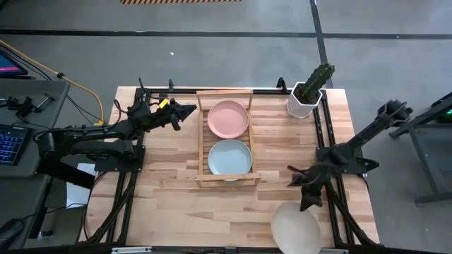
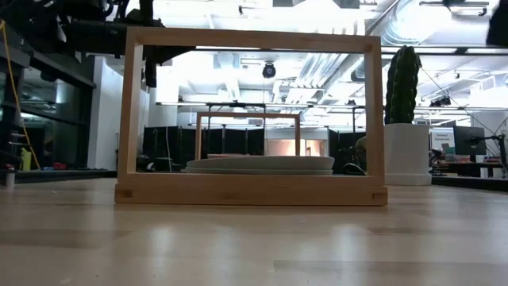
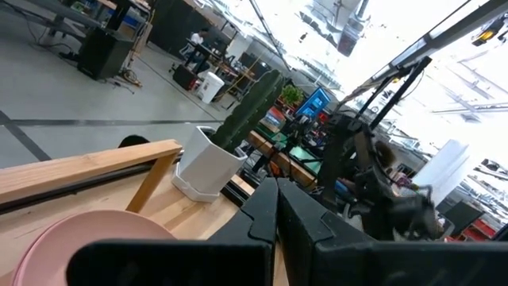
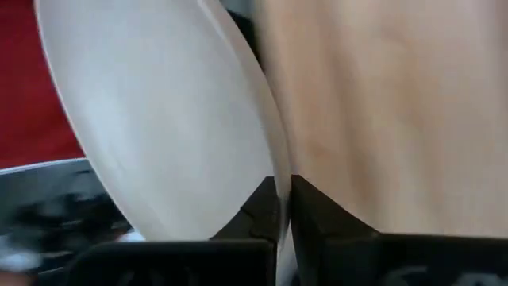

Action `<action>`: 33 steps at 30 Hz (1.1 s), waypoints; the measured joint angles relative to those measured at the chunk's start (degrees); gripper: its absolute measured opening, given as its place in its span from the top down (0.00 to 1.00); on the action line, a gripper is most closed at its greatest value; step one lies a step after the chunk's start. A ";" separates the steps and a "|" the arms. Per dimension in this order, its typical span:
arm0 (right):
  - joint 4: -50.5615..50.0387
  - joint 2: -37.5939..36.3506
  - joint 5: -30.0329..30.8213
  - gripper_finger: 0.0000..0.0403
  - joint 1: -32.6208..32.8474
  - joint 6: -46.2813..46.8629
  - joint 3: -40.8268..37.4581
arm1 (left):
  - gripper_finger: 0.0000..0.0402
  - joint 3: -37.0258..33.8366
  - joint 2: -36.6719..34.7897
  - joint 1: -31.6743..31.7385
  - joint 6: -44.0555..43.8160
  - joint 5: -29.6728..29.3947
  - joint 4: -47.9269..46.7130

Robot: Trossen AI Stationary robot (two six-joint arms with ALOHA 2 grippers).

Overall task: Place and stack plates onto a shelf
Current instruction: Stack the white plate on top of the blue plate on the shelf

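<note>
The shelf (image 1: 224, 135) is a light-wood slatted rack at the table's far middle. A pink plate (image 1: 227, 118) lies flat in its far half and a pale blue-green plate (image 1: 229, 156) in its near half. The low view shows the shelf's frame (image 2: 251, 191) end on, with plates (image 2: 259, 165) lying inside. A cream plate (image 1: 296, 227) is at the table's near right corner, with my right gripper (image 1: 306, 202) shut on it. My left gripper (image 1: 191, 109) waits shut just left of the shelf's far end, above the table. My right gripper pinches the cream plate's rim (image 4: 279, 179) between its two fingers, at the plate's far edge. The fingers slant down from the far side toward the table's near edge. The plate sits tilted in the hold. I cannot tell whether its near edge rests on the table.
A cactus in a white pot (image 1: 306, 97) stands at the far right corner, right of the shelf. Black rails (image 1: 326, 134) run along the table's left, right and far sides. Bare wood lies between the shelf and the near edge.
</note>
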 joint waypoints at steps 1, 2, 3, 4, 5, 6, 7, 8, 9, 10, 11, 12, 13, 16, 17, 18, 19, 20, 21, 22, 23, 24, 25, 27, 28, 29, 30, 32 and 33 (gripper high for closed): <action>2.19 -1.81 -0.14 1.00 0.00 0.70 0.00 | 1.00 0.00 0.00 0.00 0.00 -0.02 0.02; 4.60 -3.53 -0.07 1.00 -0.09 1.29 0.00 | 1.00 0.00 0.00 0.00 0.00 0.00 0.02; 6.80 -5.12 0.07 1.00 -0.39 2.39 0.00 | 1.00 0.00 0.00 0.00 0.00 -0.02 0.01; 8.51 -6.59 0.18 1.00 -0.99 3.81 0.02 | 1.00 0.00 0.00 0.02 0.00 -0.02 0.02; 10.08 -7.95 0.60 1.00 -1.87 5.24 0.02 | 1.00 0.00 0.00 0.02 0.00 -0.02 0.02; 11.54 -9.04 1.03 1.00 -2.97 6.42 0.02 | 1.00 0.00 0.00 0.00 0.00 -0.02 0.00; 12.69 -10.06 1.49 1.00 -4.27 7.20 0.04 | 1.00 0.00 0.00 0.02 0.00 -0.02 0.05; 13.58 -10.83 1.76 1.00 -5.83 7.70 0.04 | 1.00 0.00 0.00 0.01 0.00 -0.02 0.11; 14.50 -11.30 2.12 1.00 -7.61 7.71 0.08 | 1.00 0.00 0.00 0.02 0.00 -0.02 0.11; 15.13 -11.53 2.72 1.00 -9.73 7.37 0.14 | 1.00 0.00 0.00 0.02 0.00 -0.02 0.11; 15.16 -11.56 3.48 1.00 -12.12 6.45 0.42 | 1.00 0.00 0.00 0.00 -0.23 -0.01 0.14; 15.08 -11.28 4.15 1.00 -14.78 4.84 1.12 | 1.00 0.00 0.00 0.02 -1.15 0.04 0.17; 15.06 -10.76 4.22 1.00 -17.55 2.89 2.19 | 1.00 0.00 0.00 0.02 -2.44 0.36 0.19; 15.15 -8.51 4.34 1.00 -26.52 -4.72 6.77 | 1.00 0.00 -0.02 0.02 -4.43 1.84 0.31; 15.12 -7.49 4.31 1.00 -29.58 -7.26 8.60 | 1.00 0.00 0.00 0.02 -4.48 2.37 0.35; 14.62 -6.38 4.28 1.00 -32.58 -9.47 10.41 | 1.00 0.00 -0.02 0.01 -4.50 2.69 0.53; 13.77 -4.89 4.43 1.00 -35.68 -11.64 12.43 | 1.00 0.00 -0.01 -0.02 -4.50 2.78 0.78; 12.39 -3.37 4.57 1.00 -38.48 -13.68 14.39 | 1.00 0.00 -0.02 -0.02 -4.50 2.82 1.16; 10.87 -1.68 4.72 1.00 -41.12 -15.51 16.32 | 1.00 0.00 -0.01 -0.01 -4.50 2.82 1.90; 9.11 0.13 5.07 1.00 -43.62 -17.40 18.39 | 1.00 0.00 -0.02 0.00 -4.50 2.82 3.02; 7.05 1.93 5.83 1.00 -45.71 -19.02 20.28 | 1.00 0.00 -0.02 0.00 -4.45 2.82 4.62; 4.84 3.84 7.08 1.00 -47.63 -20.59 22.15 | 1.00 0.11 -0.02 0.00 -4.16 2.82 6.19; 2.67 5.79 8.45 1.00 -49.15 -21.89 23.80 | 1.00 0.71 -0.02 0.00 -3.74 2.84 6.87; -0.89 9.76 10.88 1.00 -51.59 -23.63 26.45 | 1.00 2.71 -0.02 0.00 -2.25 3.91 7.66; -2.33 11.70 11.76 1.00 -52.51 -23.67 27.41 | 1.00 4.05 -0.02 0.00 -0.91 4.57 7.61; -4.08 13.51 12.26 1.00 -53.32 -23.66 28.28 | 1.00 5.38 -0.04 0.00 0.79 5.38 7.61; -5.51 15.17 12.58 1.00 -53.96 -23.71 28.97 | 1.00 6.70 -0.04 0.00 2.71 6.37 7.49; -8.81 18.19 13.87 1.00 -54.51 -24.28 30.04 | 1.00 9.78 -0.04 -0.01 6.80 7.47 5.80; -10.60 19.46 14.88 1.00 -54.55 -24.63 30.27 | 1.00 11.38 -0.05 -0.02 8.70 7.61 4.26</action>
